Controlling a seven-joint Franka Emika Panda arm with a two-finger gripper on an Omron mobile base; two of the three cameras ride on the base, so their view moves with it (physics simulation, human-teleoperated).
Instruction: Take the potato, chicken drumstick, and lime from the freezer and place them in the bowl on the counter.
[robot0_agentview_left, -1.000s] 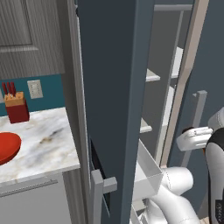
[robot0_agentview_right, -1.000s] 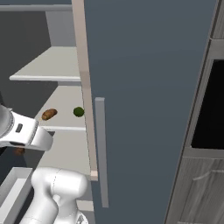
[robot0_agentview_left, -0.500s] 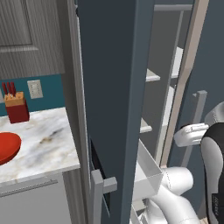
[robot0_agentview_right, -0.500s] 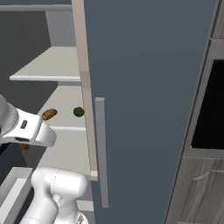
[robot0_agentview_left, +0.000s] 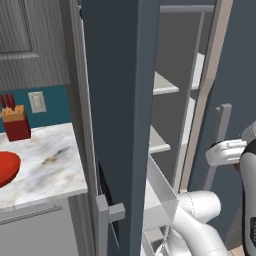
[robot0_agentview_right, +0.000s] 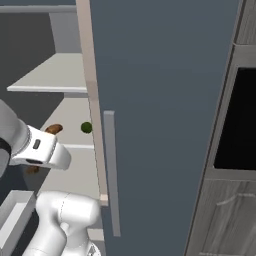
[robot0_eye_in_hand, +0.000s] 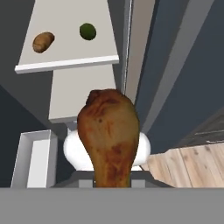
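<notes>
Currently gripper (robot0_eye_in_hand: 113, 183) is clamping the chicken drumstick (robot0_eye_in_hand: 109, 135) by its narrow end, out near the freezer (robot0_agentview_right: 165, 100) door, with potato (robot0_eye_in_hand: 43, 42) and lime (robot0_eye_in_hand: 88, 31) sitting apart on the far shelf (robot0_eye_in_hand: 70, 41).

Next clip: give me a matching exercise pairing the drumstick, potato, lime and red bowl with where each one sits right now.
Things:
1. chicken drumstick
2. potato
3. lime
4. bowl

Places:
A. on the marbled counter, left of the freezer
B. on the freezer shelf, beside the lime
C. held in the shut gripper
D. on the freezer shelf, nearer the closed door than the potato

Pairs: 1-C, 2-B, 3-D, 4-A
</notes>
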